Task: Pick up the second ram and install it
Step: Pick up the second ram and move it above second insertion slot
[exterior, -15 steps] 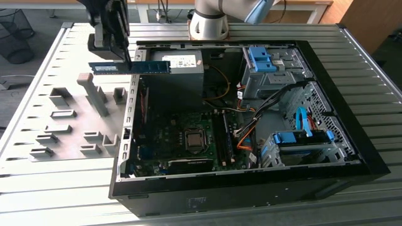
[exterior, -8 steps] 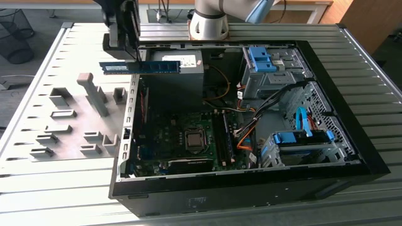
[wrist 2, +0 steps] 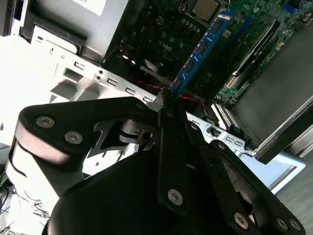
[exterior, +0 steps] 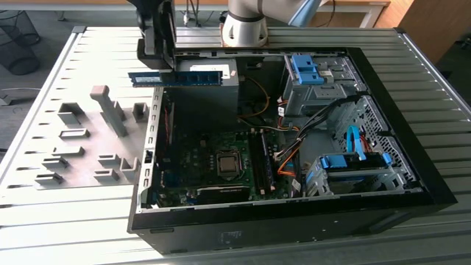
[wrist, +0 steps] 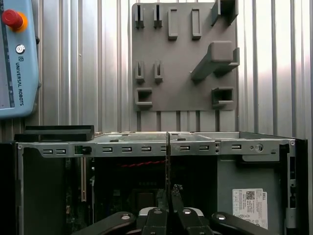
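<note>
Blue-green ram [exterior: 193, 78]: in the air, level, on its long edge, above the open case [exterior: 294, 205] near its rim on the exterior view's left.
Gripper [exterior: 165, 70]: fingers clamped tight on the ram. The grip sits nearer the end on the exterior view's left, and most of the stick juts toward the right.
Second wrist view: ram [wrist 2: 203, 46] runs out from the gripper [wrist 2: 168, 98] over the motherboard [wrist 2: 161, 29], clear of it.
First wrist view: ram [wrist: 167, 156] edge-on, a thin line rising from the gripper [wrist: 169, 193].
Fixture plate [exterior: 81, 152]: grey, just beside the case.
</note>
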Controlling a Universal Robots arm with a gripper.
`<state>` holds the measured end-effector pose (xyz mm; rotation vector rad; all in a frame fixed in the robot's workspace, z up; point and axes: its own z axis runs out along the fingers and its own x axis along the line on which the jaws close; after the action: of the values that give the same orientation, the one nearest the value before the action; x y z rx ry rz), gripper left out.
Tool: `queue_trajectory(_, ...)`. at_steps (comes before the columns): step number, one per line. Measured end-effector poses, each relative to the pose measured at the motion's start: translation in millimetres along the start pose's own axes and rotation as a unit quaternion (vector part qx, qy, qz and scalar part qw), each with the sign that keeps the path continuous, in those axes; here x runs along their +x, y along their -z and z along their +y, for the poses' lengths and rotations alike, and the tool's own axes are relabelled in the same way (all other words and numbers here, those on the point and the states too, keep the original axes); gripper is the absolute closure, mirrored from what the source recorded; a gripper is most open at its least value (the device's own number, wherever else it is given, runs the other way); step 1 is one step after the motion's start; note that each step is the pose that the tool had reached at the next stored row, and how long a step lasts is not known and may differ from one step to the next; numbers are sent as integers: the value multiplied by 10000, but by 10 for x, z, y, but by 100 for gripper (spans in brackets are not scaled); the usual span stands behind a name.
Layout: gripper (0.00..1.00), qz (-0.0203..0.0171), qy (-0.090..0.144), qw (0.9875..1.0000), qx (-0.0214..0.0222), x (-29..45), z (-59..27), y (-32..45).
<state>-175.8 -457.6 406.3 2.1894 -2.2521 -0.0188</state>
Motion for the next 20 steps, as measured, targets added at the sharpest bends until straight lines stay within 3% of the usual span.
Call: queue_trajectory(20,86,0,0,10000,0,-13,-416,4)
